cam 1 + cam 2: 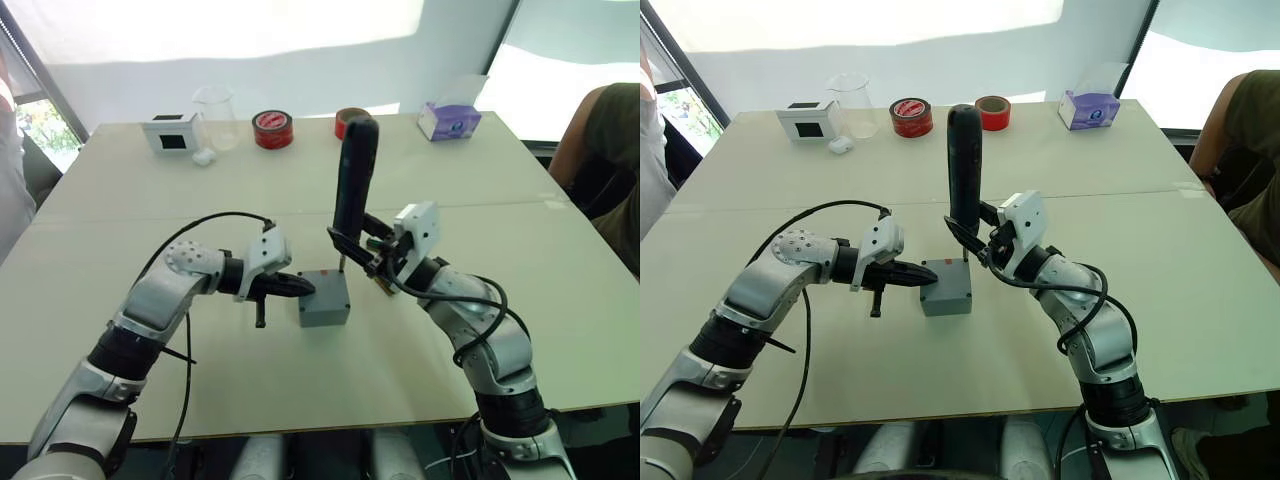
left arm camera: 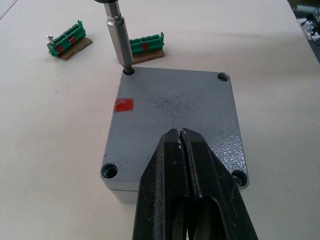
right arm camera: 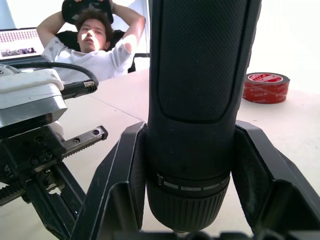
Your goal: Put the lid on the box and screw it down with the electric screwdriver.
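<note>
The lid (image 2: 175,107) already sits on the box (image 1: 325,310). The right end effector (image 1: 352,248) holds the screwdriver (image 1: 354,175) upright in one corner hole at the frame centre, other corners wait. The left end effector (image 2: 181,145), fingers pressed together, rests on the lid.

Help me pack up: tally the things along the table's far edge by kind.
Tape rolls: 2
White box with black face: 1
Clear beaker: 1
Small white object: 1
Purple tissue box: 1
Total: 6
</note>
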Controlling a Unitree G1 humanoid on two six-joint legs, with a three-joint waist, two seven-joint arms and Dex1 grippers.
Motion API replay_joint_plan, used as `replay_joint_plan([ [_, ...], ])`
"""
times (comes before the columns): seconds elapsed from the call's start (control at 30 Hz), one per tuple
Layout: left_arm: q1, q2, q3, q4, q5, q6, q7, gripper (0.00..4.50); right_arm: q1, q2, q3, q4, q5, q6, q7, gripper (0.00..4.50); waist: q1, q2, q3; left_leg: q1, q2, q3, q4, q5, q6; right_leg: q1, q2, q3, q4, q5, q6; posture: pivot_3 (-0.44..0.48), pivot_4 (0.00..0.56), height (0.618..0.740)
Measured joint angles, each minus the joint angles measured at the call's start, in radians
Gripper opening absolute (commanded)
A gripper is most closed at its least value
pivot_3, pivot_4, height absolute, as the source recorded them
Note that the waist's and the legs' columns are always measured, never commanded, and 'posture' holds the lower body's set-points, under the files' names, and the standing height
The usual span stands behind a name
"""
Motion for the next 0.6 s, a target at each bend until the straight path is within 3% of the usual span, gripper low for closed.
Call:
replay_joint_plan([
  [0.2,0.005,-0.002,-0.001,-0.001,0.002,0.002,0.002,0.0,0.026,-0.001,0.0,0.0,-0.002,-0.033,0.002,1.79,0.001,0.0,-0.002,0.004,0.0,0.0,-0.001,0.0,0.0,0.004,0.0,0.0,-0.002,0.0,0.0,0.0,0.15,0.74],
  [0.33,0.008,-0.004,-0.006,-0.001,0.006,0.006,0.004,0.0,0.036,-0.001,-0.001,0.002,-0.002,-0.035,0.004,1.79,0.0,-0.001,-0.004,0.016,0.0,0.0,-0.012,0.0,0.0,0.01,-0.001,0.0,-0.011,-0.001,0.0,0.0,0.15,0.74],
  [0.6,0.007,-0.007,-0.008,-0.001,0.009,0.007,0.003,0.0,0.036,-0.004,0.0,0.009,-0.002,-0.043,0.009,1.79,0.001,-0.002,-0.006,0.016,0.0,0.0,-0.013,0.0,0.0,0.01,-0.001,0.0,-0.011,0.0,0.0,0.0,0.15,0.74],
])
